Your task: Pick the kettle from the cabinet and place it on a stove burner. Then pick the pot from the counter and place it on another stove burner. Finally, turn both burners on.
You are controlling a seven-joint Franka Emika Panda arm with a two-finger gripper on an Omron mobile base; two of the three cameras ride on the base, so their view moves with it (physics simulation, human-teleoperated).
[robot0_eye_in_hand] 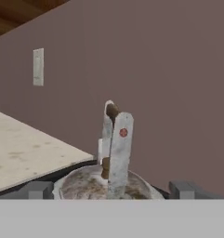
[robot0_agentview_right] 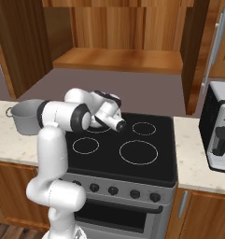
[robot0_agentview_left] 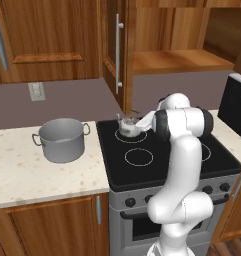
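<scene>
Gripper point(robot0_eye_in_hand: 111, 189) spread apart, straddling the kettle point(robot0_agentview_left: 127, 125) handle, gripping nothing. Kettle seated on the stove's point(robot0_agentview_left: 212, 162) back-left burner. Probably light, rigid, slick; best taken by the arched handle. Pot point(robot0_agentview_left: 62, 140) near the counter's point(robot0_agentview_left: 22, 175) back edge; likely heavier, best gripped at the rim. One kettle, one pot.

Metal, stone, wood and glass, mid-frame and around

The kettle point(robot0_agentview_left: 127, 125) is dull whitish with brown patches; the pot point(robot0_agentview_left: 62, 139) at left is brushed grey metal. The counter point(robot0_agentview_left: 22, 170) looks like speckled polished stone, the cabinet point(robot0_agentview_left: 157, 35) smooth reddish wood, the stove top point(robot0_agentview_left: 142, 155) glossy black.
</scene>
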